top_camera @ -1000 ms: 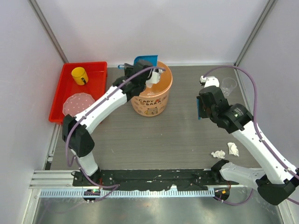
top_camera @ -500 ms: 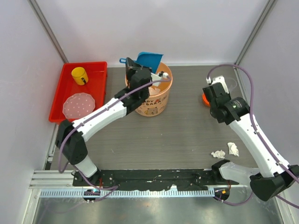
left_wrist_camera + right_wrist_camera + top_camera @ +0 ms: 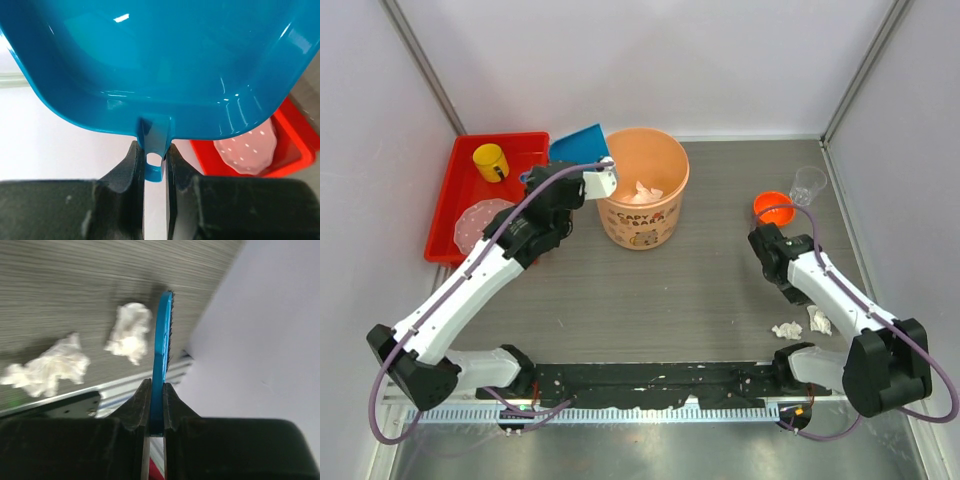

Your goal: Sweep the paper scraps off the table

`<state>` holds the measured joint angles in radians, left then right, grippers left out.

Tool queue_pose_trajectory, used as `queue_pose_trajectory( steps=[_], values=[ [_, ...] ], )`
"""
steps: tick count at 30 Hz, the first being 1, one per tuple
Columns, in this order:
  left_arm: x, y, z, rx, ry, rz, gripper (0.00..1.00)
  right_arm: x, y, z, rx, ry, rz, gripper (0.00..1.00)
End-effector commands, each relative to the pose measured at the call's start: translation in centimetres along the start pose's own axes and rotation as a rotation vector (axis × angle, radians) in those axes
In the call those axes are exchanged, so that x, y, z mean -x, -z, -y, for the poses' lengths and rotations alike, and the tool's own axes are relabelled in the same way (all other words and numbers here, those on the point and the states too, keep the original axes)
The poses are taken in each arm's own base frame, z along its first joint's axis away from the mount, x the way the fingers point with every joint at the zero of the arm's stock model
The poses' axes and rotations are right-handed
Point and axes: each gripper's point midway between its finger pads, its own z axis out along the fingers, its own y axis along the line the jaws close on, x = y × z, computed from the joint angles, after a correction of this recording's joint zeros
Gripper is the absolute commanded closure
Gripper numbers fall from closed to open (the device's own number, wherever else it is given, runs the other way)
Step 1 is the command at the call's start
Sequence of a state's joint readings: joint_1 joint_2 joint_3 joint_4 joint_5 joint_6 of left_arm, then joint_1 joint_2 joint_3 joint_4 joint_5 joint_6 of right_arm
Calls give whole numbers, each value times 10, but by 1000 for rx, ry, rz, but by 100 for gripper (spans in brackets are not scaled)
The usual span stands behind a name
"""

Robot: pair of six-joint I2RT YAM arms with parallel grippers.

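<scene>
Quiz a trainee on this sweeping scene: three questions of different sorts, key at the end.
1. True or false: the left jaws clamp the blue dustpan by its handle.
2. Where do the loose paper scraps lie on the table? A) at the near right, by the right arm's base B) in the far left corner C) in the middle
3. The right jaws hold a thin blue brush. How many scraps lie beside it in the right wrist view?
Key: 1 true; 2 A; 3 two.

The 2 paper scraps [image 3: 129, 332] are blurred, their folds unreadable.
</scene>
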<state>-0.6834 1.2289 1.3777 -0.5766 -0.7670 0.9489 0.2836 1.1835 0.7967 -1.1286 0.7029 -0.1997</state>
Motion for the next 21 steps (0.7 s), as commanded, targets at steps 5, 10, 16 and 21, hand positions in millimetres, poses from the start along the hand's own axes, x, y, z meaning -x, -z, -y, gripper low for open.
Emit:
queue_pose_trajectory(
  steps=[5,10,16,21],
  values=[
    [-18,-8,24,-104,79,-2,100,37,15,-95,528,33,93,99],
    [-19,-7,22,-109,85,-8,100,85,51,-109,608,124,199,99],
    [-25,-10,20,-107,90,-41,100,123,84,-123,599,242,215,99],
    [-30,-10,17,-108,101,-65,100,159,128,-139,689,108,251,99]
  ],
)
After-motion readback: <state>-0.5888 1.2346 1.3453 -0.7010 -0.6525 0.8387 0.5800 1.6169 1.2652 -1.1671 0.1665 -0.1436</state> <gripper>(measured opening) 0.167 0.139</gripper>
